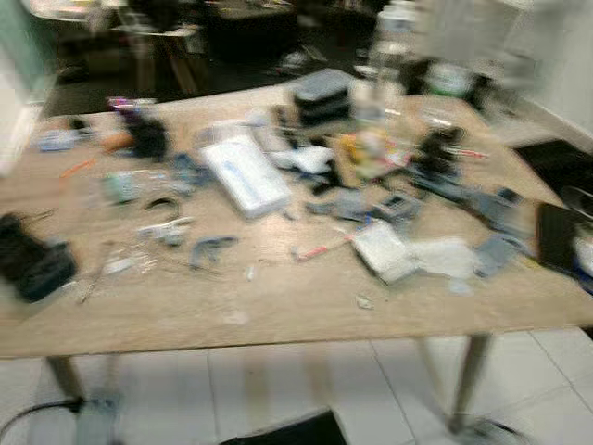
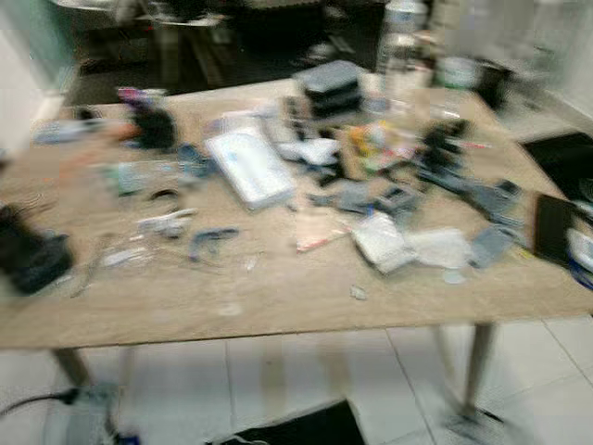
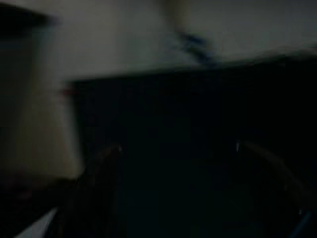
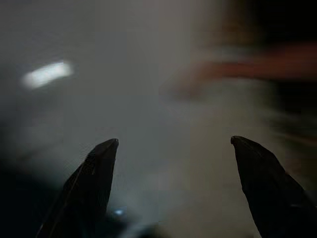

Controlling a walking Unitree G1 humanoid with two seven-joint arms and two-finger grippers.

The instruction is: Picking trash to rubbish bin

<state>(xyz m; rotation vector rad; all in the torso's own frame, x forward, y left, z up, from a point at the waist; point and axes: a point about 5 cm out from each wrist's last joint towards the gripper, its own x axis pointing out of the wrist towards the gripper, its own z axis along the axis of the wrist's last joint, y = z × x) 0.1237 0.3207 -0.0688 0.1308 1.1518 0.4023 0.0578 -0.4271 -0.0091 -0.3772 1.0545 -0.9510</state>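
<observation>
A blurred wooden desk [image 1: 278,306] carries scattered litter: a black object [image 1: 32,264] at nine o'clock, a white flat box [image 1: 246,174] near centre, and crumpled white wrappers [image 1: 408,252] at three o'clock. The left pincer [image 3: 176,163] shows dimly, fingers apart. The right pincer [image 4: 173,163] is spread wide over a pale blurred surface.

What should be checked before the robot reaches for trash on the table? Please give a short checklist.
1. Head views sharp enough to pick a target: not ok, blurred.
2. Wooden table in front of the robot: ok.
3. Trash candidate visible, such as the white crumpled wrapper: ok, exact kind cannot tell.
4. Right gripper jaws open, nothing between them: ok.
5. Left gripper state: dark, jaws seem apart.
6. Rubbish bin location: cannot tell.
</observation>
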